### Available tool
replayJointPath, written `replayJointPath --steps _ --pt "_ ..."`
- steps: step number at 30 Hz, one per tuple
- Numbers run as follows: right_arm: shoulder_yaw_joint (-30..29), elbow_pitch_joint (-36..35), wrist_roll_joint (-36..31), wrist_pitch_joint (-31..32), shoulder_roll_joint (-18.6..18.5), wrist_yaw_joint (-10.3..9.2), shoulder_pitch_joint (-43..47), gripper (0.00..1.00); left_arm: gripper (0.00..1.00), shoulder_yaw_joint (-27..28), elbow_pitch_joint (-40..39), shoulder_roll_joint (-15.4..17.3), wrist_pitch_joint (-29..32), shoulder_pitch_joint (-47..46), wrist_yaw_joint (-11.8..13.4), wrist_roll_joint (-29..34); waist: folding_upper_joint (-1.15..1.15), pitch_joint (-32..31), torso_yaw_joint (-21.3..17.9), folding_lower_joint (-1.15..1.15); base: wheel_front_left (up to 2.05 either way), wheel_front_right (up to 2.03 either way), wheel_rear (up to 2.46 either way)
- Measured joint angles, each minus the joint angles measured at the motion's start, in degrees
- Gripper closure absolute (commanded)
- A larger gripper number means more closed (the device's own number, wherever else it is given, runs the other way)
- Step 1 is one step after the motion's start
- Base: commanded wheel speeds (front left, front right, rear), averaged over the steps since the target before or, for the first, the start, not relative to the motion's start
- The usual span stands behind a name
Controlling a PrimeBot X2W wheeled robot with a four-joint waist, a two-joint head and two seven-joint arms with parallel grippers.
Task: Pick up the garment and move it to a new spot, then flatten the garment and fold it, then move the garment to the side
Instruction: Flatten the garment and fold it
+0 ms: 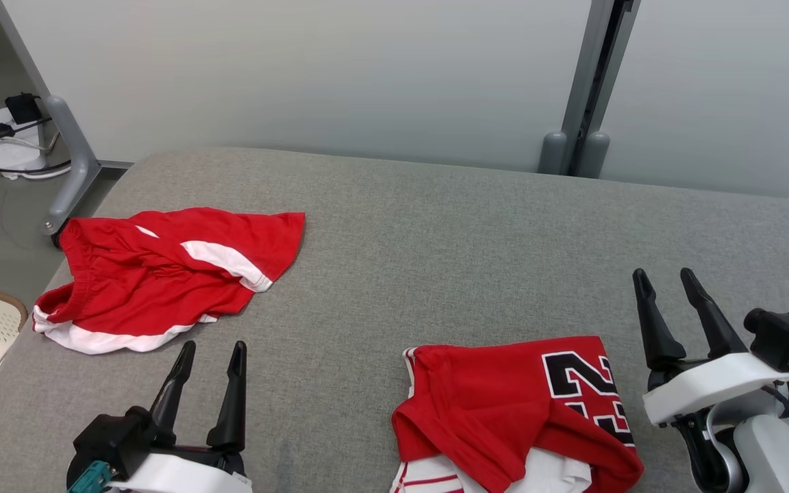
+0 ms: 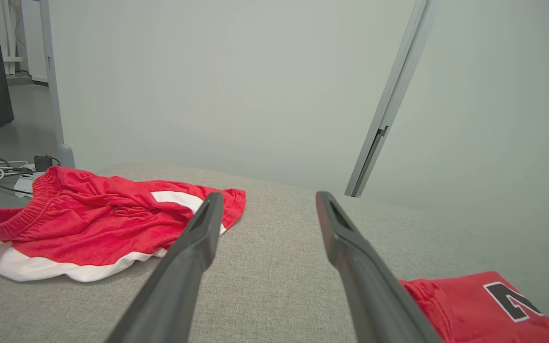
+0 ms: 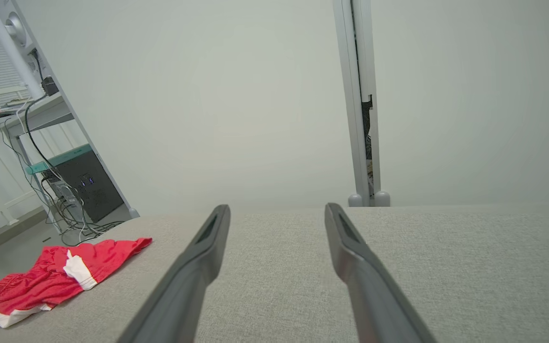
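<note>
Tools hovering open over a grey woven desk point(image 1: 435, 239)
The left tool point(image 1: 214, 347) and right tool point(image 1: 663, 274) are holding tapered black fingers apart, gripping nothing; the folded red jersey point(image 1: 504, 404) with its black numeral is lying near the front edge between them, rumpled red-and-white shorts point(image 1: 161, 274) sitting far left.

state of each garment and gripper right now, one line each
red shorts: rumpled, lying loose on the grey surface
red jersey: folded, number side up, not held
left gripper: open, empty
right gripper: open, empty, beside the jersey
</note>
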Motion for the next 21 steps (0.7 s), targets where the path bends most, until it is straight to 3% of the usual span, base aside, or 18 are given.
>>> replayJointPath --steps 3,4,5,6,12,17,21 --pt "-1.75 -0.26 -2.92 1.15 0.99 0.0 0.58 0.0 0.0 -0.11 -0.1 0.05 0.0 -0.03 0.0 0.0 0.0 0.36 -0.19 0.0 0.0 0.0 0.0" --pt "-1.96 -0.22 -3.89 1.65 1.22 0.0 0.69 0.24 0.0 -0.11 -0.14 0.08 0.0 -0.06 0.0 0.0 0.0 0.5 -0.21 0.0 0.0 0.0 0.0" --pt "-2.13 -0.12 -4.7 2.11 1.43 0.0 0.76 0.69 0.0 -0.13 -0.18 0.1 0.01 -0.11 0.0 0.0 0.0 0.64 -0.23 0.0 0.0 0.0 0.0" --pt "-2.13 0.12 -5.33 2.56 1.58 0.0 0.81 1.0 0.0 -0.15 -0.22 0.11 0.0 -0.17 0.0 0.0 0.0 0.76 -0.24 0.0 0.0 0.0 0.0" --pt "-0.42 5.5 -7.77 7.98 1.98 0.0 1.45 1.0 0.0 -0.46 -0.37 0.09 0.01 -0.43 0.0 0.01 0.0 0.87 0.1 0.0 0.0 0.0 0.0" --pt "4.41 8.61 -0.62 14.72 3.32 0.0 2.79 1.0 0.0 -0.73 -0.34 0.04 0.01 -0.47 0.0 0.01 0.0 0.74 0.84 0.0 0.0 0.0 0.0" --pt "8.75 7.92 5.58 19.81 1.77 -0.01 4.67 1.0 0.0 -0.58 -0.32 0.07 0.0 -0.42 0.0 0.0 0.0 0.68 1.31 0.0 0.0 0.0 0.0"
